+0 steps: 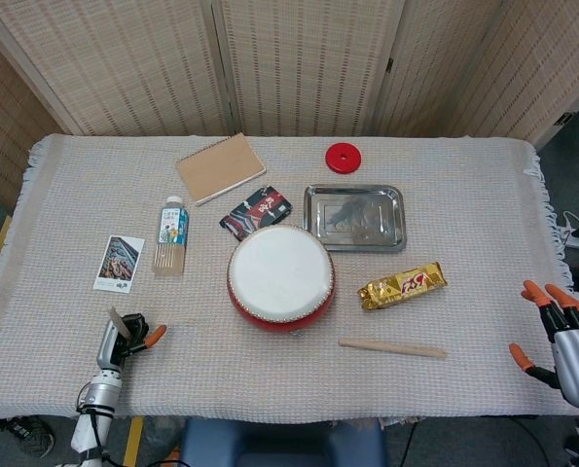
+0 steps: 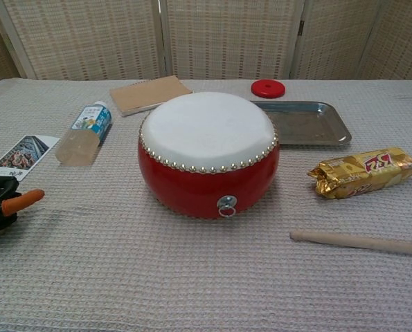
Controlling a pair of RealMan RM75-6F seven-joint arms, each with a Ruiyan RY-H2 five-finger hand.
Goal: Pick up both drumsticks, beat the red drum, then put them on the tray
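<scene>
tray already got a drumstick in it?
No, the metal tray is empty; one drumstick lies on the tablecloth in front of the red drum.

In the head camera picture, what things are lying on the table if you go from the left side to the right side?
Photo card → bottle → notebook → red drum → silver tray → gold snack pack. I left out the dark packet, the red disc and the drumstick, since they overlap others sideways.

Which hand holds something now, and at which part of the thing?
The left hand seems to grip a pale stick, likely a drumstick; the held part is hidden. The right hand holds nothing.
</scene>
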